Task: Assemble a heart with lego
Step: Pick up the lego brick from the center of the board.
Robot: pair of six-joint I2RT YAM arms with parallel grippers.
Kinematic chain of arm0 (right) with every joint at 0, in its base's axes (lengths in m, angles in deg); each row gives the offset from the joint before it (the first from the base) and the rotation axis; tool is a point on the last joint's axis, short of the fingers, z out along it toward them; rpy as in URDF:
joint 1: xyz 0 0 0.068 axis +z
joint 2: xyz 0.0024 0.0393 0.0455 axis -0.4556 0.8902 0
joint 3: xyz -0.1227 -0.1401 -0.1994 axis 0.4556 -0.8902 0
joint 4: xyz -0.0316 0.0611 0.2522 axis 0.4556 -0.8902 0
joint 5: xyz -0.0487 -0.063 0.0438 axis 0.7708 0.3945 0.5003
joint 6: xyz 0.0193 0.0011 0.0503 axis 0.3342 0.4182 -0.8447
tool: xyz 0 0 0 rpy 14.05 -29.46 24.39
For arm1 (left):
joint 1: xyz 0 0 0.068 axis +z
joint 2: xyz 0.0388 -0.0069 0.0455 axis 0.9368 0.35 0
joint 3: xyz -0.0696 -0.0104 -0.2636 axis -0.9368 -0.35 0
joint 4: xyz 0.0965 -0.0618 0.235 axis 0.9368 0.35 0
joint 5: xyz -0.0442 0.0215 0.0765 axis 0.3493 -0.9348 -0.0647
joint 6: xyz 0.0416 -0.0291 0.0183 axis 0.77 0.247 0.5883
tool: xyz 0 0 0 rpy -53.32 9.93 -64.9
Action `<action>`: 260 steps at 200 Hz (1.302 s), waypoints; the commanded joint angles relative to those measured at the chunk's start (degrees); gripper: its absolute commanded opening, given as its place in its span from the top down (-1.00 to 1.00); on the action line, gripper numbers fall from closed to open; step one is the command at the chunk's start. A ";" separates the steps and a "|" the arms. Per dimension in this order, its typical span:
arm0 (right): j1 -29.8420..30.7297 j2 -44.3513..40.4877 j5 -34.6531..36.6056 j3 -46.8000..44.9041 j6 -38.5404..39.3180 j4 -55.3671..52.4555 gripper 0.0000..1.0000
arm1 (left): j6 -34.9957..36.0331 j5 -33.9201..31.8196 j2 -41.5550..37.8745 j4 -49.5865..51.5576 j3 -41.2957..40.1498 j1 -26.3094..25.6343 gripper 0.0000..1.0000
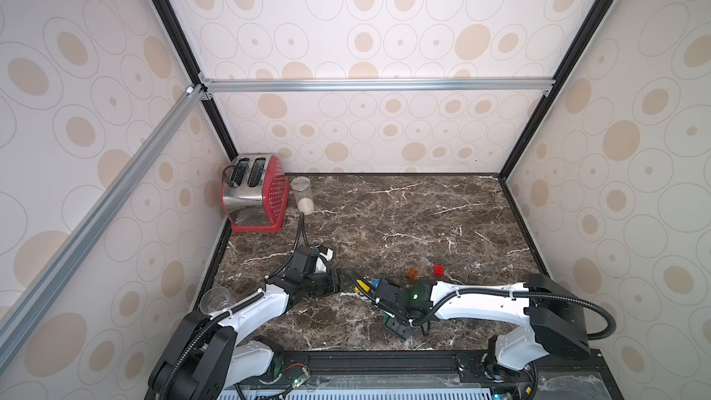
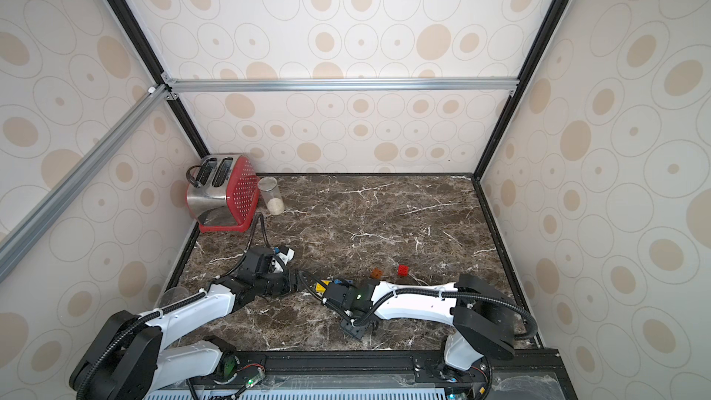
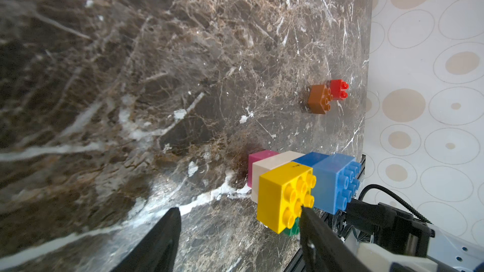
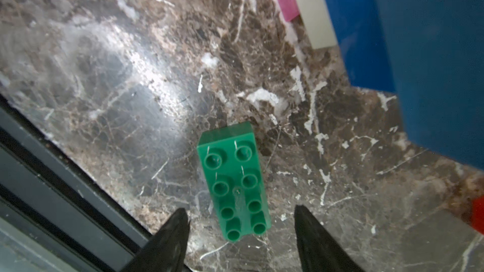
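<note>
I read right end effector [image 4: 241,208] spread, jaws straddling the green 2x4 brick [image 4: 235,187] flat on desk [image 4: 104,74], gaps both sides; left end effector [image 3: 239,208] parted, gripping nothing, beside part-built heart [image 3: 277,166]; orange brick [image 3: 318,99], red brick [image 3: 339,88] loose nearby.

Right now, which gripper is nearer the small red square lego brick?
Right. The right gripper lies a short way from the small red square brick; the left gripper sits farther off, with the orange square brick in between.
</note>
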 commanded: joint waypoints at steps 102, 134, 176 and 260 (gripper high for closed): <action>0.45 2.84 -2.57 0.03 0.25 0.07 0.21 | 1.10 0.68 -0.22 0.45 1.54 0.43 -0.44; 0.55 3.32 -2.32 0.91 0.76 0.15 0.16 | 1.03 0.77 -0.13 0.32 1.54 0.46 -0.44; 0.75 3.65 -2.17 1.45 1.24 0.89 0.21 | 1.03 0.77 -0.30 0.32 1.46 0.48 -0.44; 1.00 4.66 -1.60 2.24 1.66 1.47 0.15 | 0.88 0.85 -0.57 -0.16 1.21 0.47 -0.44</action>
